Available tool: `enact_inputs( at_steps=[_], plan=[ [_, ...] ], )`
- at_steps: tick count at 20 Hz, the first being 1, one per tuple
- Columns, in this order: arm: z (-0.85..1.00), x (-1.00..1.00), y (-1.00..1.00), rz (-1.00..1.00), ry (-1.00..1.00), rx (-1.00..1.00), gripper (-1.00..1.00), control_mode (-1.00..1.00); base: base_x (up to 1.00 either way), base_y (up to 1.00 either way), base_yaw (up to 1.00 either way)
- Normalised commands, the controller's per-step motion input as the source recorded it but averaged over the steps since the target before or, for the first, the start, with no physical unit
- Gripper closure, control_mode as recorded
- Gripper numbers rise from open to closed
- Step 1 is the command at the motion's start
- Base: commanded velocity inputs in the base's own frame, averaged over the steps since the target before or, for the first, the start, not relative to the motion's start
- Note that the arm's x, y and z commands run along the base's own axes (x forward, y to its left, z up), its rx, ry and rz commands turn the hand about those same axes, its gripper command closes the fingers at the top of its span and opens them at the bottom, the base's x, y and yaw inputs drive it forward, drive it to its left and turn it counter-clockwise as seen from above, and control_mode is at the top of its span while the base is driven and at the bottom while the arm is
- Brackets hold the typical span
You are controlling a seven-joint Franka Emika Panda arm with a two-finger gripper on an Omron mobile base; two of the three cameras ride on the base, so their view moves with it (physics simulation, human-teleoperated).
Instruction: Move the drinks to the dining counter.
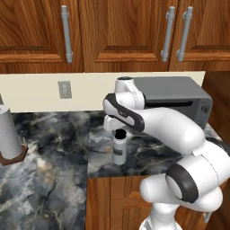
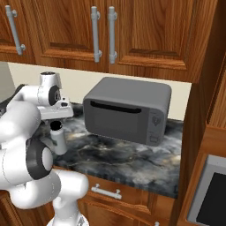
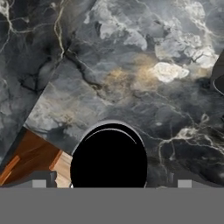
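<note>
Our arm bends forward and down, its hand pointing straight at the surface (image 1: 54,179). The fingers (image 3: 111,186) are spread wide, grasping nothing. Directly below them, centred between them, stands a bottle (image 1: 119,148) upright near the surface's front edge: small, white, cylindrical, with a black cap (image 3: 108,159). A grey microwave (image 2: 128,110) sits beyond the fingers, apart from the bottle.

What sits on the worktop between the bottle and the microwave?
Nothing: in the right base view the marbled worktop between the black-capped bottle and the grey microwave is bare stone.
</note>
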Motion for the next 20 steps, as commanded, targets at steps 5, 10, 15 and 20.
enact_inputs(
  at_steps=[5,10,15,20],
  plan=[
    [-0.04,-0.09,-0.06,0.0,0.0,0.0,-1.0,-1.0,0.0,0.0,0.0],
    [-0.16,-0.11,0.0,0.0,0.0,0.0,-1.0,-1.0,0.0,0.0,0.0],
    [-0.18,0.0,0.0,0.0,0.0,0.0,-1.0,-1.0,0.0,0.0,0.0],
    [-0.09,0.0,0.0,0.0,0.0,0.0,-1.0,-1.0,0.0,0.0,0.0]
  ],
)
